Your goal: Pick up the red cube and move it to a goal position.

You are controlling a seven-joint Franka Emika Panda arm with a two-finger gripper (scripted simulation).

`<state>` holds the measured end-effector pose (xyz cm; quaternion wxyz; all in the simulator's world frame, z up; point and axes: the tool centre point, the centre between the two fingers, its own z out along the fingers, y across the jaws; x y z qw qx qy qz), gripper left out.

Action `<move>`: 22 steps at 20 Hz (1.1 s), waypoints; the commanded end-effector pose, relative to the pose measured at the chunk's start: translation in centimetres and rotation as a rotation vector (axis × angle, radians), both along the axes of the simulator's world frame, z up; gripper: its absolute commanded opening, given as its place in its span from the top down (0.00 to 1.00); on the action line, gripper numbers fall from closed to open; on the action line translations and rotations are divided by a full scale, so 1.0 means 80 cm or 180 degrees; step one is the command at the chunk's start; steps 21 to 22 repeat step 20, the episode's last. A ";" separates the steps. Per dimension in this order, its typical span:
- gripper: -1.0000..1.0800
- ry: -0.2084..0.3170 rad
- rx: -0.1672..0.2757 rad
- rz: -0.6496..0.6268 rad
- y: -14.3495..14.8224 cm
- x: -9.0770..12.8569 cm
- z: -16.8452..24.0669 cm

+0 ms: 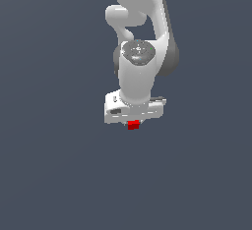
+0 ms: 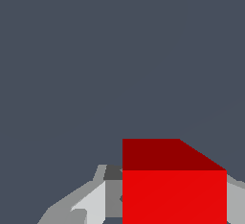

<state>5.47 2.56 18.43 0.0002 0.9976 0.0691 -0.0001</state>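
You're looking at 1 white arm (image 1: 142, 42) hanging down the middle of the exterior view against a flat, dark grey-blue floor (image 1: 49, 175), nothing else in frame but a small red cube. Going left to right in that view: bare floor, then the wide white hand block with a dark slot on its face, then the red cube (image 1: 133, 124) tucked directly under that block, slightly toward the exterior view's right of the block's center, then a thin dark stub sticking out of the block's far end, then bare floor again. The gripper (image 1: 133, 124) points down and only the cube's lower part shows below the hand body; the fingers themselves are hidden there. The wrist view gives you the close-up: the cube (image 2: 174, 189) fills the near corner, 2 faces visible, a bright front and a darker one above it. A light grey finger (image 2: 91, 204) sits just beside 1 side of it and a sliver of another grey finger (image 2: 235, 199) sits at the opposite side. So the jaws are narrowed to cube width with the cube between them, apparently clamped. Whether the cube touches the floor, you can't tell from either view.
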 end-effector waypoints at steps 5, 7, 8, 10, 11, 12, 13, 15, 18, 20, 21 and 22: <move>1.00 0.0001 -0.0001 -0.0001 0.041 0.014 0.075; 1.00 0.0001 -0.0001 -0.0001 0.050 0.018 0.091; 1.00 0.0001 -0.0001 -0.0001 0.054 0.020 0.098; 1.00 0.0001 -0.0001 -0.0001 0.061 0.023 0.110; 1.00 -0.0001 0.0001 -0.0002 0.063 0.024 0.115; 1.00 -0.0001 0.0001 -0.0002 0.066 0.025 0.120; 1.00 -0.0001 0.0001 -0.0002 0.068 0.026 0.123; 1.00 -0.0001 0.0001 -0.0002 0.071 0.028 0.129; 1.00 -0.0001 0.0001 -0.0002 0.073 0.030 0.132; 1.00 -0.0001 0.0001 -0.0002 0.073 0.030 0.133; 1.00 -0.0001 0.0001 -0.0002 0.073 0.030 0.133; 1.00 -0.0001 0.0001 -0.0002 0.073 0.030 0.133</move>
